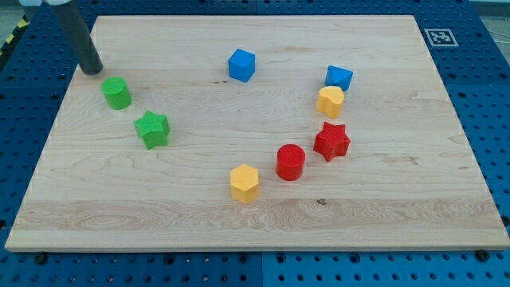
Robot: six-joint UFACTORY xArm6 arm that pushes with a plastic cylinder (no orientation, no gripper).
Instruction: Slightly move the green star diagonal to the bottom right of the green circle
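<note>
The green star lies on the wooden board at the view's left, just below and right of the green circle. The two are close but apart. My tip rests on the board just above and left of the green circle, a small gap away, and further from the star. The dark rod rises from it toward the view's top left.
A blue cube sits at top centre. At the right are a blue block, a yellow block, a red star, a red circle and a yellow hexagon. The board's left edge is near.
</note>
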